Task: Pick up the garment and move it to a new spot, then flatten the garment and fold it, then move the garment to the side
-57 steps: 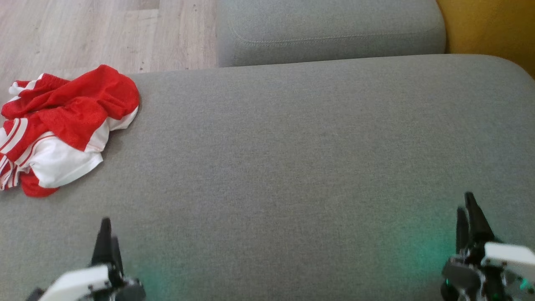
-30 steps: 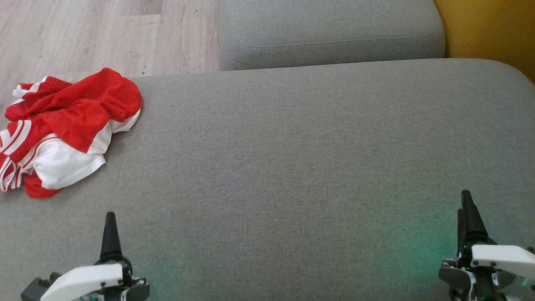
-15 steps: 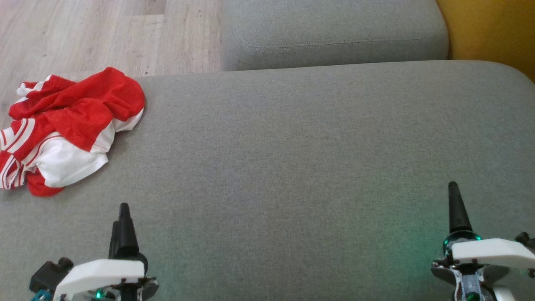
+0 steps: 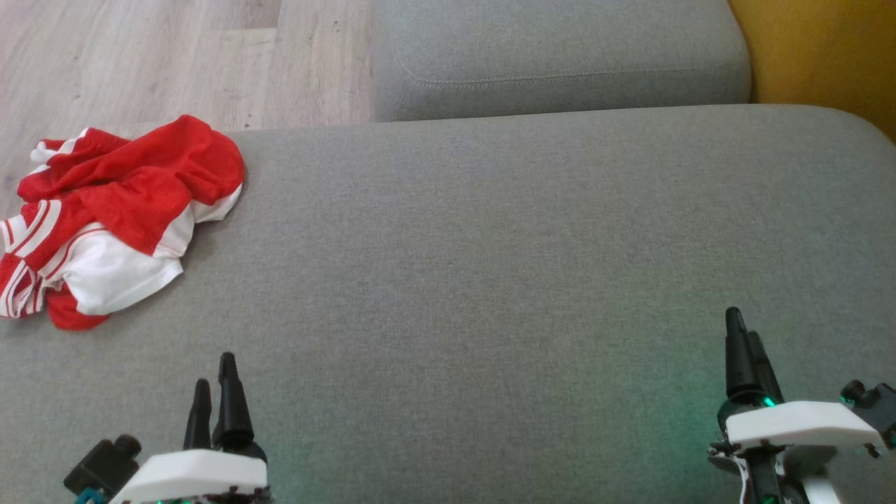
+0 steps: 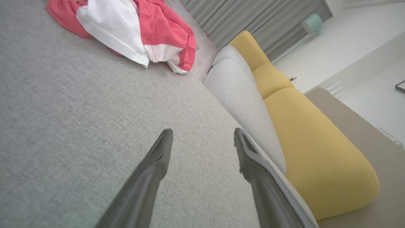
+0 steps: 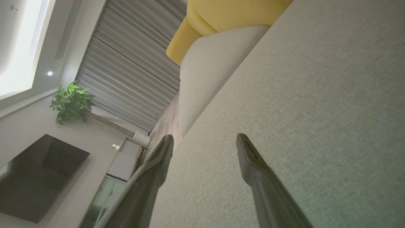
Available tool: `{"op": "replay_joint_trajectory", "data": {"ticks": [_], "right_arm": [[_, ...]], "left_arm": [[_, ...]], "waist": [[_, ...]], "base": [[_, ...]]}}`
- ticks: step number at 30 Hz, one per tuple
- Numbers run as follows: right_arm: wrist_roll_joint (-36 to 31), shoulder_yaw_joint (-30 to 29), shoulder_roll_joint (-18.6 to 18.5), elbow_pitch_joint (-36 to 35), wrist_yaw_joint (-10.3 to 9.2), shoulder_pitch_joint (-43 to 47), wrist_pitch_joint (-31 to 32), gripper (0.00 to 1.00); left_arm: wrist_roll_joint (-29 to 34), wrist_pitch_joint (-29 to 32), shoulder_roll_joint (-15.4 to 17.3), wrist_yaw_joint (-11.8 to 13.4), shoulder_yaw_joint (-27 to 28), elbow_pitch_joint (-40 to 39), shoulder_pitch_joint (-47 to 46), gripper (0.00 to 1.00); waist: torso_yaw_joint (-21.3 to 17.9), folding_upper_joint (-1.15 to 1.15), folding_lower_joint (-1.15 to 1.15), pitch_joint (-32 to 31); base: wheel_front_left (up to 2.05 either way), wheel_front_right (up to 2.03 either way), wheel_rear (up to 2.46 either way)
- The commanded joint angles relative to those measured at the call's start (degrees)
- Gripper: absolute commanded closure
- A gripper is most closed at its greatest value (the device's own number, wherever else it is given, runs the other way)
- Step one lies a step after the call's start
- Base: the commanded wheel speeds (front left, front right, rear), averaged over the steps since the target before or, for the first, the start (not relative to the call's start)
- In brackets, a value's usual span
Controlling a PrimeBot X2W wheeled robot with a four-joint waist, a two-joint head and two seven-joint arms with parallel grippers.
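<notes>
Garment [image 4: 126,203], red and white, lies in a crumpled heap on the far left corner of the grey cushion [image 4: 490,245]. Wood floor [image 4: 140,56] lies past the heap. Left pincer [image 4: 213,371] and right pincer [image 4: 743,324] hang at the near side, well apart from it. Both are spread wide apart and hold nothing.
</notes>
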Motion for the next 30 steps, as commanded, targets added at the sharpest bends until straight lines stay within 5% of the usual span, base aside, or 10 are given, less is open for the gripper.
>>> {"op": "replay_joint_trajectory", "data": {"ticks": [1, 30], "right_arm": [[-2.10, 1.04, -0.32, -1.72, 0.14, -1.14, -1.04, 0.00], [-21.91, 4.60, -0.43, -1.04, 0.18, -0.62, -5.78, 0.00]], "left_arm": [[2.23, -0.92, 0.30, 0.02, 0.69, -2.32, -1.25, 0.00], [20.43, -5.69, 0.34, 0.15, -1.34, 0.03, 0.63, 0.00]], "waist": [[0.04, 0.00, 0.00, -0.06], [0.70, 0.00, 0.00, -1.19]], "base": [[0.00, 0.00, 0.00], [0.00, 0.00, 0.00]]}}
